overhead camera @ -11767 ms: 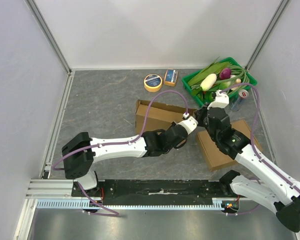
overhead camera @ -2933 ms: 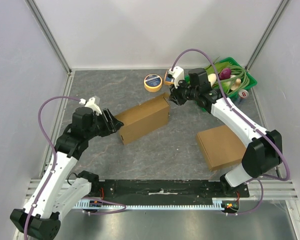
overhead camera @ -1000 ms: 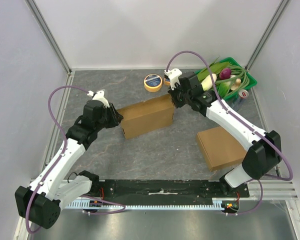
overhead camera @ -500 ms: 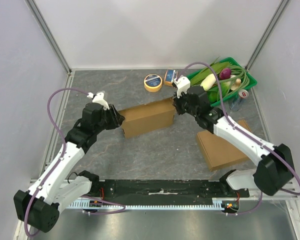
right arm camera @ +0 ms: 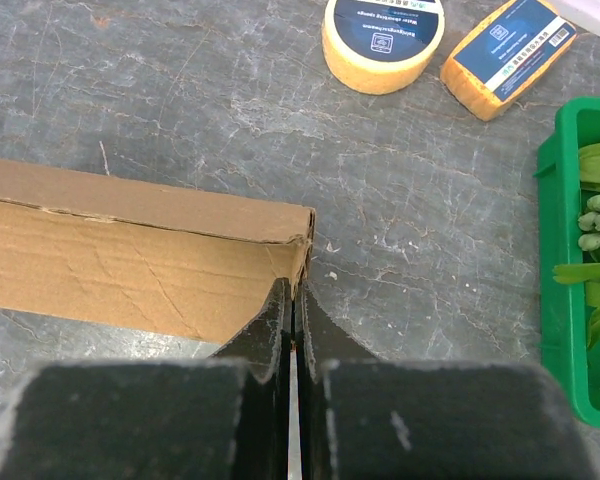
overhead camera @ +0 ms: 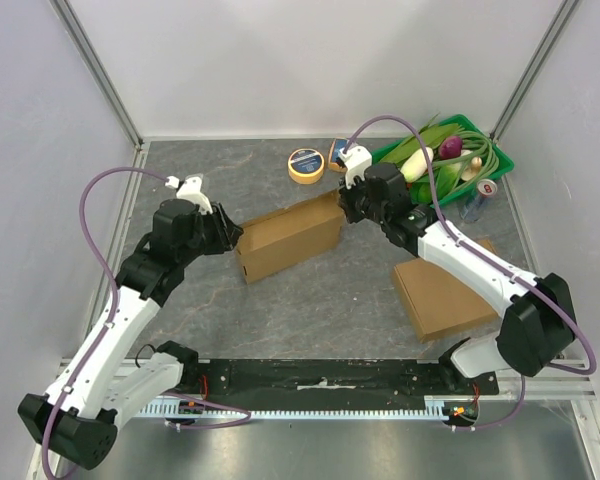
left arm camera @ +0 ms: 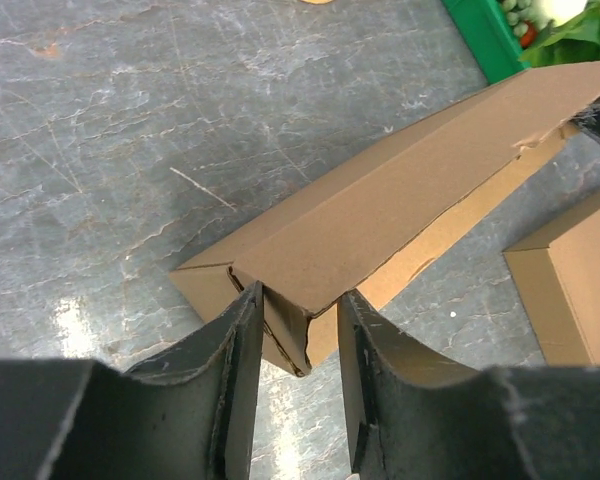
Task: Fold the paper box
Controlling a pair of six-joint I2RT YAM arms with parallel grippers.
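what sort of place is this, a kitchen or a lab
Probably a robot test cell, not a kitchen: plain panel walls box in a grey tabletop, and props lie about, a paper box and a green tray of vegetables.

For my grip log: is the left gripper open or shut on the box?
Open. In its wrist view the left gripper has fingers apart around a corner of the paper box, a gap beside the cardboard.

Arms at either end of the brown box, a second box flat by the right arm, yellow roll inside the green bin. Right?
No: the yellow roll lies on the table, outside the green bin, not inside it; the top external view shows this. Brown box and second box are as stated.
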